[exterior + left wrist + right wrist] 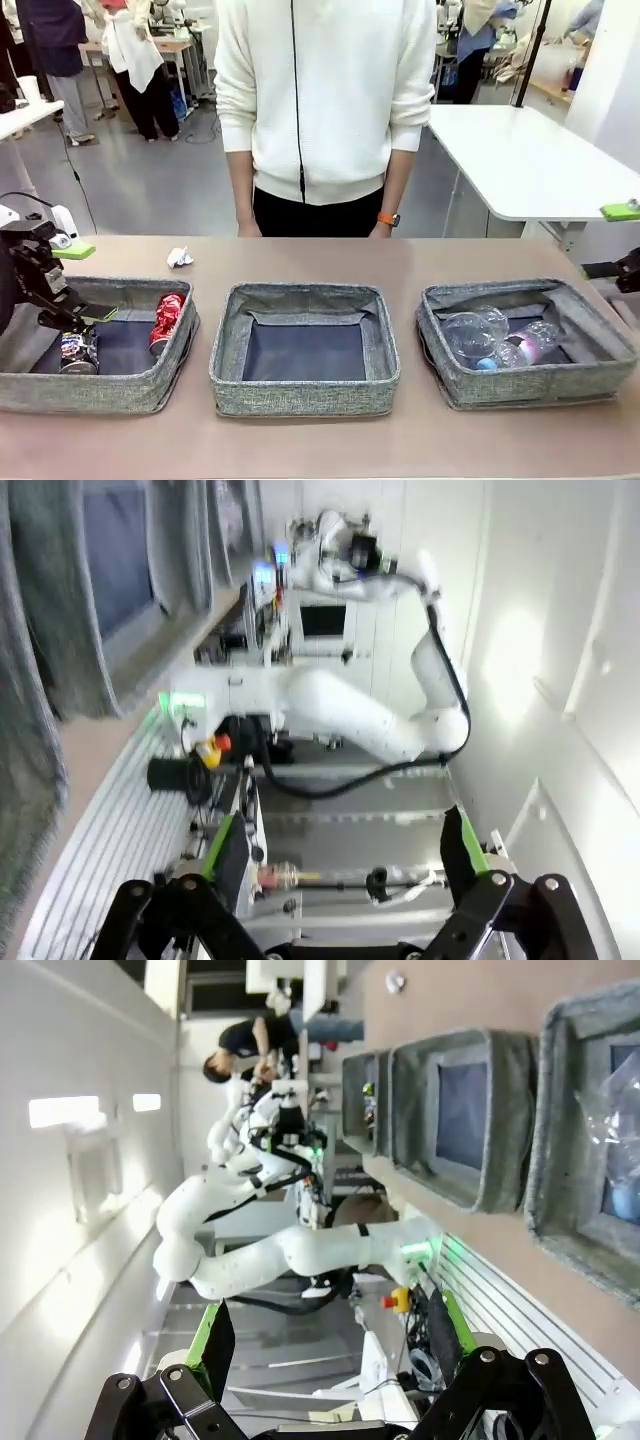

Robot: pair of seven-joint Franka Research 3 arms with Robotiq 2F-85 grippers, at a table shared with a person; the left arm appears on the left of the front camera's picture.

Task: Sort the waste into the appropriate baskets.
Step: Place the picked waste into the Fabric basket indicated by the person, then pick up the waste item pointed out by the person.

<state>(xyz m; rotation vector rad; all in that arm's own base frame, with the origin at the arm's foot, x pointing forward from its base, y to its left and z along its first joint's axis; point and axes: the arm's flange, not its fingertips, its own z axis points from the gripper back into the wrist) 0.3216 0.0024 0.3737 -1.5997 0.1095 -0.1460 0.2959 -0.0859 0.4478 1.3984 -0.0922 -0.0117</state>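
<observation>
From my front view, even overhead light leaves soft shadows inside the three grey woven-fabric baskets [303, 345] and the picture is sharp. In my left wrist view a glare patch blooms on the white wall [515, 660], and the near basket edges are blurred.

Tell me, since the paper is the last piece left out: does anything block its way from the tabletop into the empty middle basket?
Nothing visible does. The crumpled white paper ball lies on bare tabletop beyond the left grey woven-fabric basket; the stretch of table between it and the empty middle grey woven-fabric basket is open.
</observation>
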